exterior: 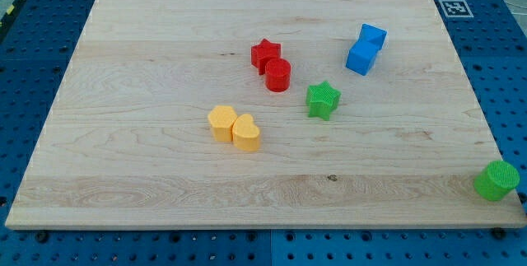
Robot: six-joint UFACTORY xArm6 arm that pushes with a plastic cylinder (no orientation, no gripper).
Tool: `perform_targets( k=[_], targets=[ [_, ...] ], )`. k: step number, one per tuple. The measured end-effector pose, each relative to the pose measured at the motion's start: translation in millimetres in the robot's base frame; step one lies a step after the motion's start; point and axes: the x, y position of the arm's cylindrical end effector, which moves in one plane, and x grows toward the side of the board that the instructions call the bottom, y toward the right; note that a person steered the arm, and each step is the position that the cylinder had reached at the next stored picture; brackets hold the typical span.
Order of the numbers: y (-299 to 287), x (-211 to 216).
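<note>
Neither the rod nor my tip shows anywhere in the camera view. On the wooden board (148, 68), a red star (265, 53) touches a red cylinder (278, 75) just below it, near the middle. A green star (323, 100) sits to their lower right. Toward the upper right, a blue triangular block and a blue cube, one (373, 36) above the other (361, 57), touch each other. Left of centre, a yellow hexagonal block (221, 123) leans against a yellow heart-shaped block (246, 132). A green cylinder (496, 180) stands at the board's lower right edge.
The board lies on a blue perforated table (33, 68). A black-and-white marker tag (454, 7) sits at the board's upper right corner.
</note>
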Motion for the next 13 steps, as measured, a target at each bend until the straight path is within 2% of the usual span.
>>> perform_targets(
  k=[4,8,10,13],
  targets=[
    [-18.7,-28.6],
    [-21.8,-39.7],
    [-25.9,-5.5],
    [-61.2,-14.6]
  ],
)
